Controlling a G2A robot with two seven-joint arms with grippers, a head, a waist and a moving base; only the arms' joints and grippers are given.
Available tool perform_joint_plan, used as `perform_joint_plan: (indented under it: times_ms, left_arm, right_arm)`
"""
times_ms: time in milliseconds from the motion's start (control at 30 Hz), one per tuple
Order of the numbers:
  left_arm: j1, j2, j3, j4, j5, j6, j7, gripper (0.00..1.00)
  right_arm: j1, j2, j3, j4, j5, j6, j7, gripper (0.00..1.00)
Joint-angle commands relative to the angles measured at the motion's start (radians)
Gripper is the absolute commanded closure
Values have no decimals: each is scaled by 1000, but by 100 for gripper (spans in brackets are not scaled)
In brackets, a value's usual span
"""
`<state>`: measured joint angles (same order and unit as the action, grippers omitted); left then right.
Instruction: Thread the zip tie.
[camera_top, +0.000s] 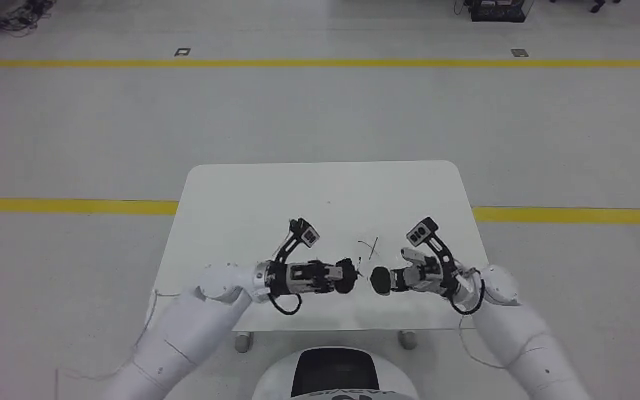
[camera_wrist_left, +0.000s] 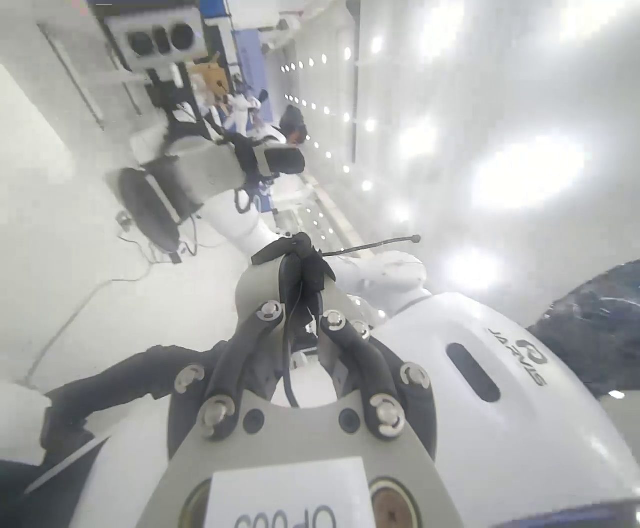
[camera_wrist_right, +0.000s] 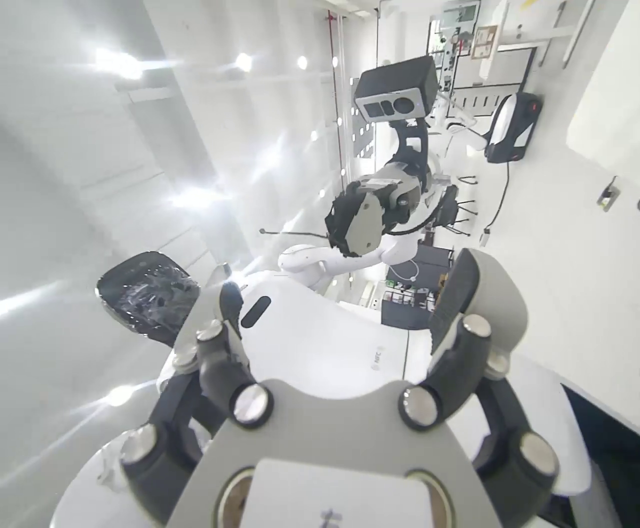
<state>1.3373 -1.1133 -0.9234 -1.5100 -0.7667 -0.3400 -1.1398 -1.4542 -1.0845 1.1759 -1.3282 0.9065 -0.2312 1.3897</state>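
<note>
Top view, lower centre: left tool (camera_top: 345, 277) and right tool (camera_top: 381, 279) tip to tip over the lower part of the white bench (camera_top: 320, 190). Close together, small gap between, not touching. Arms in from lower left and lower right corners.

Left tool: fingers (camera_wrist_left: 260, 285) pressed together, clamped on the zip tie (camera_wrist_left: 370, 245). Tips wrapped in black tape (camera_wrist_left: 312, 265). Left wrist view, centre frame: thin black strap pinched between the two tips. One length trailing down between the linkages toward lower centre. Other length sticking out to the right of frame, ending in a small thickened end (camera_wrist_left: 416, 239), free in the air.

Right wrist view: left tool just right of centre, strap poking out toward the left of frame, thickened end leading.

Right tool: fingers (camera_wrist_right: 145, 300) spread wide apart. One at left of frame with a dark pad, the other at right of frame.

Top view again: zip tie as faint dark lines just above the two tools in frame, mid-bench. Cannot tell from there whether touching the bench surface.

Floor (camera_top: 100, 130) pale grey. Two yellow stripes (camera_top: 300, 63) across frame, one near the top, one passing behind the bench's upper part.
</note>
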Motion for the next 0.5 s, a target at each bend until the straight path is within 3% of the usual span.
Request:
perform_joint_plan:
  times_ms: [0,167,467]
  left_arm:
    - [-21,-6,5,31,15,0,-19,100]
    - [-21,-6,6,30,14,1,-14,100]
    - [-17,-17,22,37,-74,0,-1,100]
  right_arm:
    - [4,2,-9,1,3,3,0,0]
    - [4,2,-9,1,3,3,0,0]
    - [-4,-11,-41,-25,132,22,0,0]
